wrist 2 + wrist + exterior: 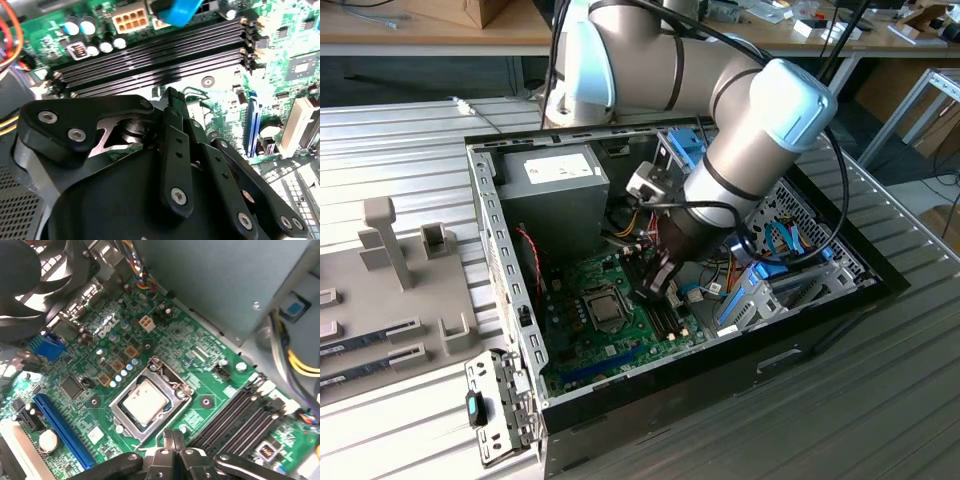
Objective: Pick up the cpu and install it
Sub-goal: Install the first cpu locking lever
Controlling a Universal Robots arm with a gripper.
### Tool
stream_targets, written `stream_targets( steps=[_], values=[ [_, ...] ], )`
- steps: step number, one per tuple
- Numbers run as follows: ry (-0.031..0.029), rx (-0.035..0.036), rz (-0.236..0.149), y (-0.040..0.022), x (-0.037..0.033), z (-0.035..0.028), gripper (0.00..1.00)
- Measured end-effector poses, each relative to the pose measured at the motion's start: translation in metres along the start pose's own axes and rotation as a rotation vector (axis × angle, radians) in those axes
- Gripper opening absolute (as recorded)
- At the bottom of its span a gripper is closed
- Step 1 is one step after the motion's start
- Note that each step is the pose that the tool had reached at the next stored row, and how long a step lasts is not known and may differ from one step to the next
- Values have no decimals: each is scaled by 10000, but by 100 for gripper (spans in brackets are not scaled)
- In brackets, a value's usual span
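On the exterior view's left lies a grey tray (380, 300) with upright pegs, outside the open computer case (490, 240). Going right, the grey power-supply box (555, 185) sits in the case, and below it the green motherboard (570, 350) lies flat. In its middle the cpu (607, 311) rests already in the socket; in the first wrist view the cpu (144, 400) shows a pale silvery top inside the metal socket frame (172, 372), and it seems to be seated level, though whether the frame is locked down cannot be told. Further right, the gripper (653, 283) hangs above the board, just beside the socket and over the dark memory slots (235, 422). In the first wrist view the fingertips (172, 437) stand pressed together, and nothing is held between them. The chip is likely light, stiff and thin, with a smooth top and a delicate contact side, so it is best taken by two opposite edges, never by the underside. At the exterior view's right, blue drive brackets (745, 300) and loose cables (780, 240) fill the case
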State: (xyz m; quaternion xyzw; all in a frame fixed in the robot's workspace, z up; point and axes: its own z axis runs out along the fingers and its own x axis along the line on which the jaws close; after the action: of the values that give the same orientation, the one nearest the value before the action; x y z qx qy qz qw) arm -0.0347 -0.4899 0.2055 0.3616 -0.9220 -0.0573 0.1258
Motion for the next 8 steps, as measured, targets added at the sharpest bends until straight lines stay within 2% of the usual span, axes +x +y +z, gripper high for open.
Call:
stream_targets(
  steps=[2,3,4,8],
  values=[
    [-71,-78,-28,8,3,-40,11],
    [-84,-92,-33,14,8,-67,11],
    [-89,-97,-37,19,14,-97,11],
    [-91,-99,-38,20,14,-102,11]
  ],
)
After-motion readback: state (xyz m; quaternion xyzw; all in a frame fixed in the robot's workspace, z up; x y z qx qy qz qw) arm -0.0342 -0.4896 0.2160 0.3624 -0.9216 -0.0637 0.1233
